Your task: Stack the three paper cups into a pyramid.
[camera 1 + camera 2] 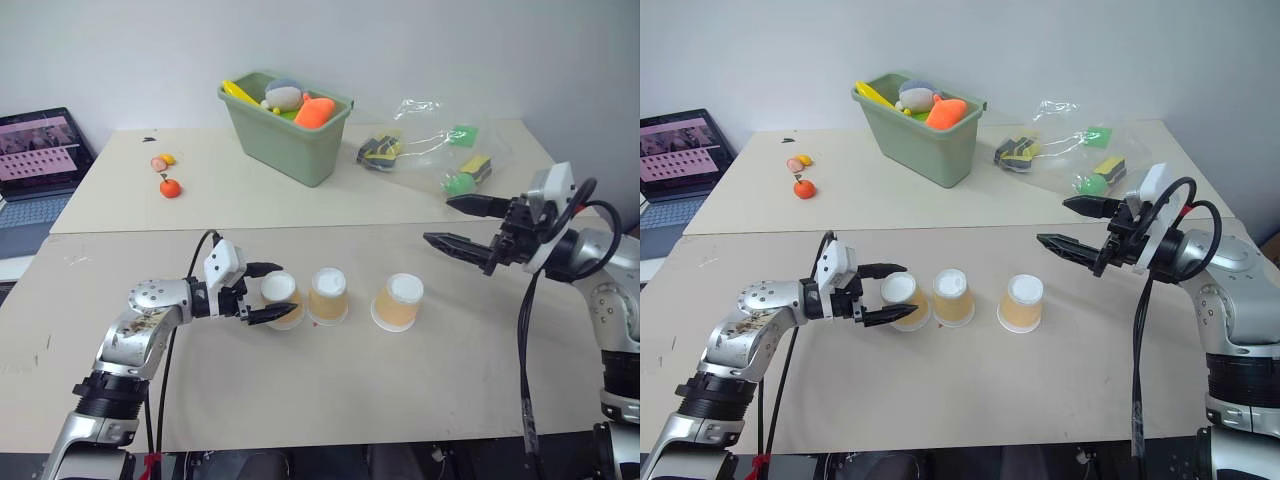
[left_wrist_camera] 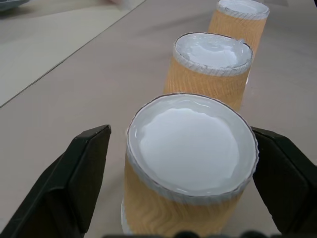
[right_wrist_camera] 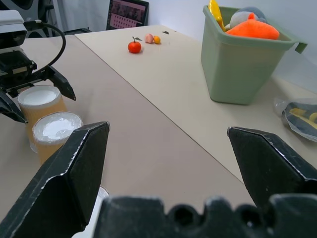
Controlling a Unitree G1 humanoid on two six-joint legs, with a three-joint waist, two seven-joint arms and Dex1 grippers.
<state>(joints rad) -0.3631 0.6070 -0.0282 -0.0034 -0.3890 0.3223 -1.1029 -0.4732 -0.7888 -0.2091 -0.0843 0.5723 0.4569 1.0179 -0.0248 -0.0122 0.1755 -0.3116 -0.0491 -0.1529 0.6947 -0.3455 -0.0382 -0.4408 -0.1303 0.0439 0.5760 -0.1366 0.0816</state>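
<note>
Three paper cups stand upside down in a row on the near table, tan-orange with white bases up: left cup (image 1: 281, 302), middle cup (image 1: 328, 297), right cup (image 1: 398, 303). None is stacked. My left gripper (image 1: 272, 292) is open around the left cup, one black finger (image 2: 84, 168) on each side of it, a narrow gap showing in the left wrist view. My right gripper (image 1: 440, 220) is open and holds nothing, hovering above the table to the right of the row, pointing toward the cups.
A green bin (image 1: 300, 140) full of toys stands on the far table. Small toy fruit (image 1: 170, 186) lies to its left, a clear plastic bag (image 1: 430, 145) with items to its right. A laptop (image 1: 35, 150) sits at the far left.
</note>
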